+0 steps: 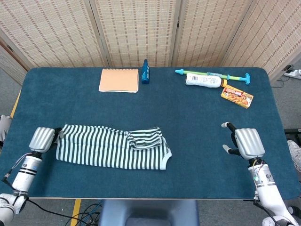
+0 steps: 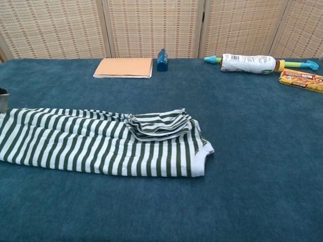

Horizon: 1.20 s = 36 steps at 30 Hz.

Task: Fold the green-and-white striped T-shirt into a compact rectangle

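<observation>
Item: green-and-white striped T-shirt (image 1: 110, 147), lying as a long narrow band across the lower left of the head view on the blue worktop (image 1: 188, 117). A loose bunched flap, apparently a sleeve, sits on top toward its right end; the neck edge shows at the lower right corner.

Left hand (image 1: 41, 139): at the garment's left end, fingers curled onto the cloth edge, gripping it. In the chest view only a sliver of it shows at the left border.

Right hand (image 1: 246, 143): lower right of the head view, well apart from the shirt, fingers spread, holding nothing.

Handling, judged: light, limp knit; it will drape, drag and wrinkle across the felt-like surface rather than hold shape. Best taken by pinching corners or the folded edges at either end, lifting low so layers stay together; the bunched flap may slip out.

Others, upper frame: orange notebook (image 1: 119, 80), blue bottle (image 1: 146, 71), white tube (image 1: 203, 80), water squirter (image 1: 214, 74), yellow box (image 1: 236, 97).
</observation>
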Tool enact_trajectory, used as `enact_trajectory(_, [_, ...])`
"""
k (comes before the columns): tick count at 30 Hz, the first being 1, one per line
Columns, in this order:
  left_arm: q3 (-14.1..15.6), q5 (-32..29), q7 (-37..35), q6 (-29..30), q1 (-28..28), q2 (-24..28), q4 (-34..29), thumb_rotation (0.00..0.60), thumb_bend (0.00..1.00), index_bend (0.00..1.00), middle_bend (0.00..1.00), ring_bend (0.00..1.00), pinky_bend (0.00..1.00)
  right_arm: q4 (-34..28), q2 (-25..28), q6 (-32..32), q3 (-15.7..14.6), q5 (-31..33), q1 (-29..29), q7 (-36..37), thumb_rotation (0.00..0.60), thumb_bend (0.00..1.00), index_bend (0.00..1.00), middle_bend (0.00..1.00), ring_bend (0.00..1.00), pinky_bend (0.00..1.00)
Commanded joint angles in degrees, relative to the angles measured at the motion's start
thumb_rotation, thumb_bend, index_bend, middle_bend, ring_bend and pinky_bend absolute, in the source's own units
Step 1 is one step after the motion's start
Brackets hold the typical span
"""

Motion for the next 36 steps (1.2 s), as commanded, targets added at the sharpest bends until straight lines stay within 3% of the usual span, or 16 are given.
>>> enact_trajectory(1, [-0.71,-1.20,0.99,-1.85,0.85,1.53,0.36,0.600,0.68,0.69,0.89,0.78,0.94,0.01,0.02,0.13,-0.05,-0.21,-0.13,0.18,0.600,0.20,0.29,0.87,0.95,1.00])
enact_trajectory(6, [-1.71,-1.59,1.60,-0.43,1.08,4.36,-5.54,0.600,0.68,0.68,0.89,0.78,0.94,-0.14,0.42,0.47,0.01,-0.60,-0.39,0.57,0.600,0.19,0.29,0.87,0.95,1.00])
enact_trajectory(9, [-1.94,-1.06,5.05,0.18,0.32,7.50,-12.89,0.600,0.68,0.68,0.89,0.77,0.94,-0.27,0.72,0.78,0.14,-0.87,-0.57,0.94,0.600,0.19,0.29,0.87,0.95,1.00])
enact_trajectory(15, [-4.04,-2.22,18.56,-1.55,-2.16,15.51,-34.99,0.600,0.68,0.68,0.89,0.77,0.94,-0.31,1.33,1.35,0.04,-1.34,-1.26,1.99,0.600,0.19,0.29,0.87,0.95,1.00])
enact_trajectory(19, [-6.64,-6.40,27.97,-5.61,-4.19,19.91,-50.02,0.600,0.68,0.68,0.89,0.77,0.94,-0.24,1.79,1.97,-0.11,-1.57,-2.05,3.10,0.600,0.19,0.29,0.87,0.95,1.00])
enact_trajectory(23, [-8.90,-10.21,35.00,-8.47,-6.42,21.50,-59.08,0.600,0.68,0.68,0.89,0.77,0.94,-0.11,2.26,2.55,-0.27,-1.88,-2.77,3.98,0.600,0.19,0.29,0.87,0.95,1.00])
enact_trajectory(28, [-11.30,-14.75,42.67,-10.80,-9.55,21.00,-66.17,0.600,0.68,0.67,0.89,0.77,0.94,0.15,2.79,3.08,-0.36,-1.94,-3.61,5.06,0.600,0.20,0.29,0.87,0.95,1.00])
enact_trajectory(36, [-12.77,-21.70,55.42,-12.15,-14.58,16.80,-71.03,0.600,0.68,0.66,0.88,0.77,0.94,0.56,3.46,3.40,-0.27,-1.93,-4.40,6.14,0.600,0.20,0.29,0.87,0.95,1.00])
